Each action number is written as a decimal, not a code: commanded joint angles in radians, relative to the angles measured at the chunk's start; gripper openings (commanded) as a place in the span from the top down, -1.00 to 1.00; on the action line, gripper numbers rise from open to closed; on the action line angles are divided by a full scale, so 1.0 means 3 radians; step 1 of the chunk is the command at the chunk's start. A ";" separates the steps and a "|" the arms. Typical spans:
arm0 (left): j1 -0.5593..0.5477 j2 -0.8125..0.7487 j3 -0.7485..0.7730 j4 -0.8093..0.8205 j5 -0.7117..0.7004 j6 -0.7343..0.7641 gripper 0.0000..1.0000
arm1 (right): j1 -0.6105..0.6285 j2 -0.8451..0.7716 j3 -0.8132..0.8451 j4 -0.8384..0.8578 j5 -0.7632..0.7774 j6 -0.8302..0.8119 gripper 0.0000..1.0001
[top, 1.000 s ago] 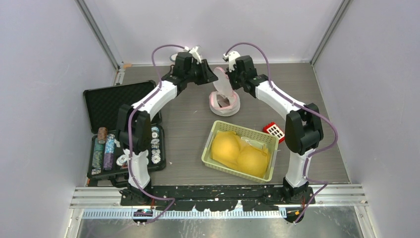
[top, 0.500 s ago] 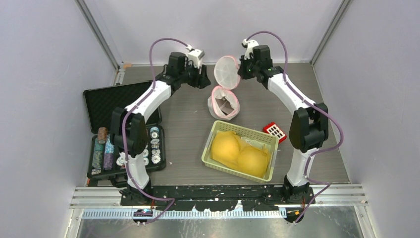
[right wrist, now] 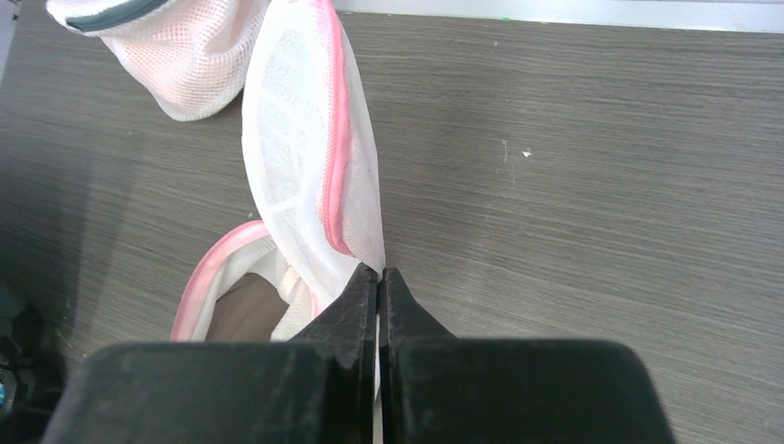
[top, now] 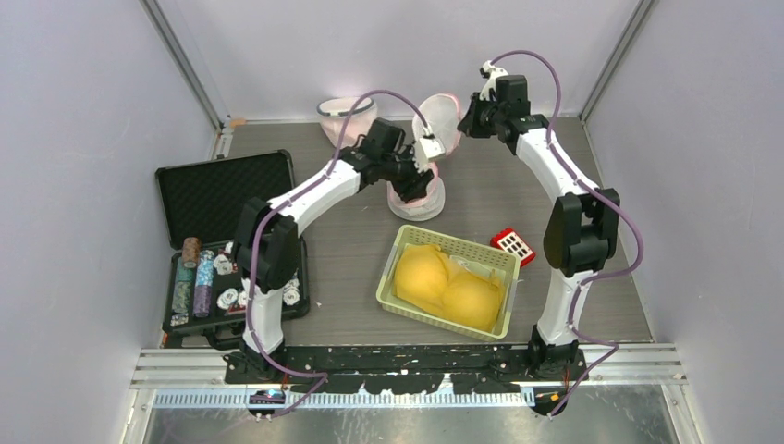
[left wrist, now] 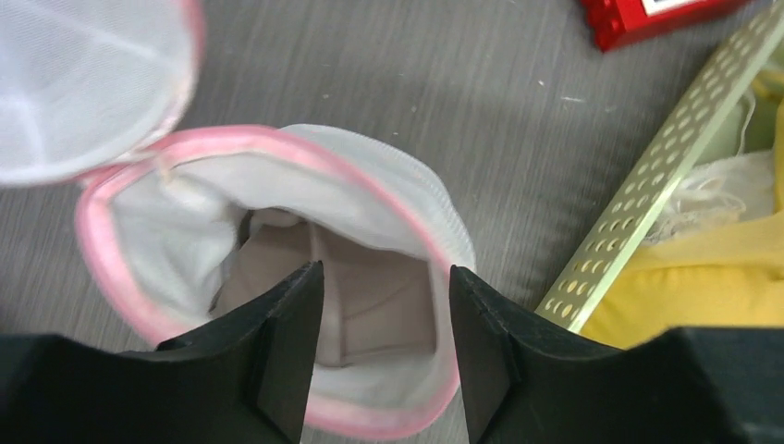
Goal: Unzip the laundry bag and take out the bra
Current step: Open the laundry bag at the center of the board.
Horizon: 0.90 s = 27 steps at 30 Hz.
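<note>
A dark grey, wood-grained tabletop (top: 351,242) fills the middle of the scene. Plain pale lilac-grey walls close it in on the left (top: 74,139), the far side (top: 398,46) and the right (top: 712,139). Slanting aluminium posts (top: 182,65) mark the far corners. Silver rails (top: 176,368) run along the near edge. The light is soft and even.

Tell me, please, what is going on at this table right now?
The right arm has its jaws shut on the unzipped lid flap of the pink-trimmed mesh laundry bag, holding it up and open. The left arm is poised at the bag's mouth with its jaws open, above the beige bra visible inside. The bra is not yet out.
</note>
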 commanded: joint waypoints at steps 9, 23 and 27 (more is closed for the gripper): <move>-0.0053 0.0125 0.0118 -0.0207 -0.0240 0.1025 0.16 | -0.0080 0.0138 0.0282 -0.0016 -0.0144 0.0075 0.99; 0.0330 -0.0228 -0.0246 0.0524 0.0840 0.0037 0.02 | -0.0160 0.0263 0.0261 -0.0043 -0.0441 0.0071 0.99; 0.0514 -0.0214 -0.0176 0.0676 0.0990 -0.0247 -0.03 | -0.0161 0.0295 0.0276 -0.0006 -0.0505 0.0094 0.99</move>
